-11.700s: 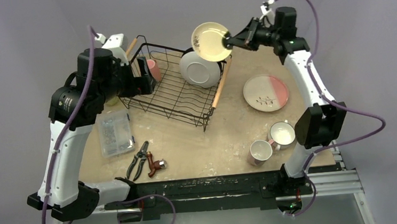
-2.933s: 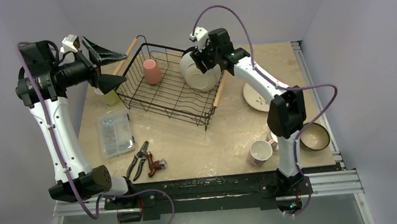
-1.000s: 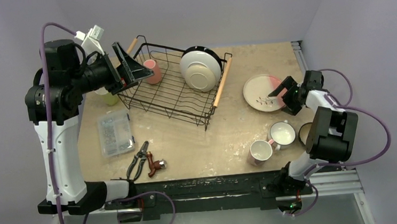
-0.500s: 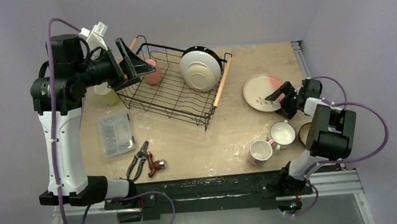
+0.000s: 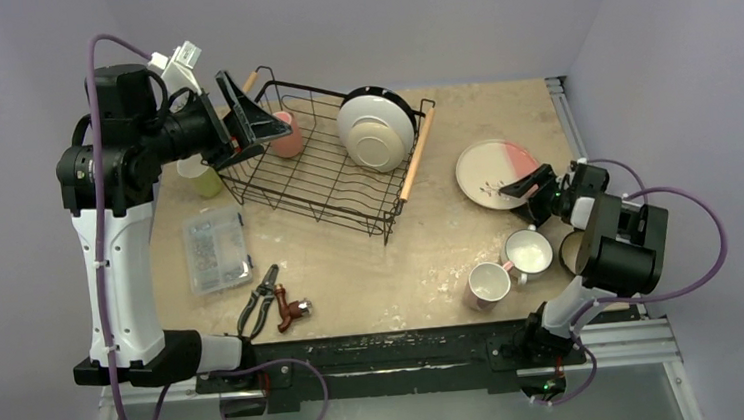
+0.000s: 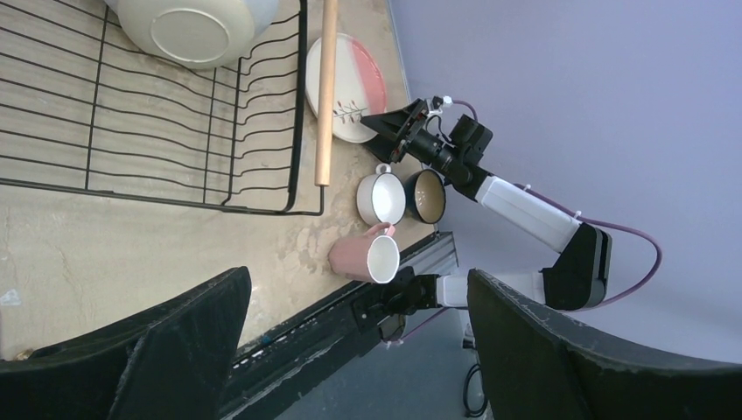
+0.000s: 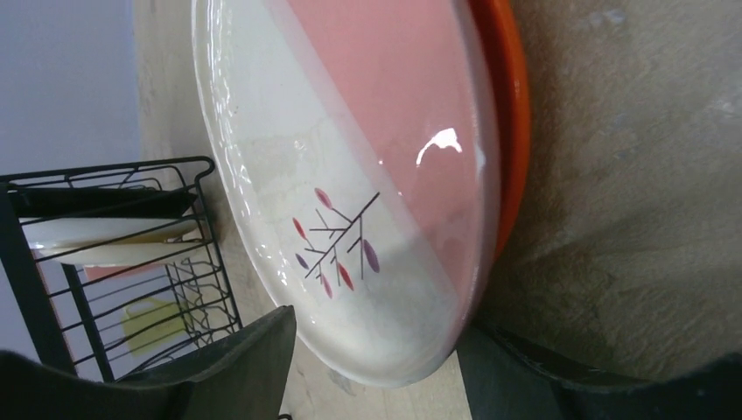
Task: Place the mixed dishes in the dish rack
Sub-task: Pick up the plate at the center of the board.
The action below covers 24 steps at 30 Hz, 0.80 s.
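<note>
**Right jaws at the plate rim, most dishes still out**

The right jaws stand apart astride the near rim of the patterned plate (image 7: 350, 219), apparently not yet clamped. A red plate (image 7: 503, 131) lies under it. Just behind them sit a white mug (image 5: 530, 251), a rosy mug (image 5: 489, 284) and a dark bowl (image 6: 426, 194). The left jaws hang wide and empty over the rack (image 5: 326, 188), which holds a racked mug (image 5: 288, 134), a cream plate (image 5: 375, 131) and a larger white plate. A green mug (image 5: 203, 178) stands beside them on the desk (image 5: 402, 258).

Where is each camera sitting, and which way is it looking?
Top external: above and behind the bases, looking down on the table; both arms show.
Left wrist: raised, looking over the dish rack toward the right arm; own fingers show.
Right wrist: low, facing the pink-and-white plate; own fingers show.
All three share that plate.
</note>
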Motion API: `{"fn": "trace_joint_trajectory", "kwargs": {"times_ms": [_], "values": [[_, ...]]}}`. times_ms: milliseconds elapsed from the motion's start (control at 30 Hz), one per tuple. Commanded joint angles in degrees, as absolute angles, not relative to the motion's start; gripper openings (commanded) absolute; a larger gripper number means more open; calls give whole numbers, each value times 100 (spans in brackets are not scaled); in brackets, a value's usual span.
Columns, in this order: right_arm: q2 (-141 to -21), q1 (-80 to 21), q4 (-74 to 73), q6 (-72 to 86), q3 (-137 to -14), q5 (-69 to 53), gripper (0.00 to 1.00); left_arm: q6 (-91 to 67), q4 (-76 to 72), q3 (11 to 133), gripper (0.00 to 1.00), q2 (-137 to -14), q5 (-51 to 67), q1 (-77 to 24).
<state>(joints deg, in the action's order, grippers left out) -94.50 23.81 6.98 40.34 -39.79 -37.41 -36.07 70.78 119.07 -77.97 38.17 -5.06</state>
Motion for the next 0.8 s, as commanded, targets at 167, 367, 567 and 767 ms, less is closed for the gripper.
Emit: {"fn": "trace_joint_trajectory", "kwargs": {"times_ms": [167,367,567,767], "values": [[-9586,2658,882,4109,-3880,-3870,48,-3769,6736,12020,92,-7717,3937,-527],[-9647,2689,822,4087,-3950,-3883,34,-3823,6680,11940,92,-7684,3955,-527],[-9543,2698,703,4106,-3983,-4012,19,-3841,6685,11933,92,-7676,3964,-527],[-9346,2716,506,4239,-4001,-4236,9,-3865,6651,11870,92,-7677,3994,-527]]}}
